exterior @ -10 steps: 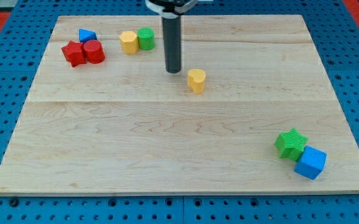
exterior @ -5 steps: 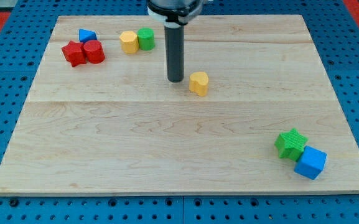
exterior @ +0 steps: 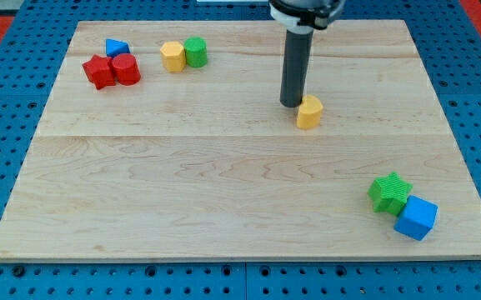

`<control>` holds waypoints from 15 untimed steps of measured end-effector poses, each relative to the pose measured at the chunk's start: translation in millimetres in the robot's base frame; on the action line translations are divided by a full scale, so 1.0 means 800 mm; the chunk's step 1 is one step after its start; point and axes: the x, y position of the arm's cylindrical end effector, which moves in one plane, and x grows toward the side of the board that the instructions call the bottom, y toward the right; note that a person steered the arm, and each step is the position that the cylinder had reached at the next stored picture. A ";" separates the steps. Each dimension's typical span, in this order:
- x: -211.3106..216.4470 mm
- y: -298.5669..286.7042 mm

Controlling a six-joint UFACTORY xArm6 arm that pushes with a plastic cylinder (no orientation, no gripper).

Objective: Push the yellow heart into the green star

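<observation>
The yellow heart sits right of the board's centre, in its far half, with my tip touching its far-left side. Which way the heart points, and its long axis, cannot be made out. The rod ends plain, with no fingers to open or close. The green star lies well apart at the near right, touching a blue cube. Five more blocks cluster at the far left.
</observation>
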 end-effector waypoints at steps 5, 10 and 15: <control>0.000 0.052; 0.111 0.012; 0.004 0.066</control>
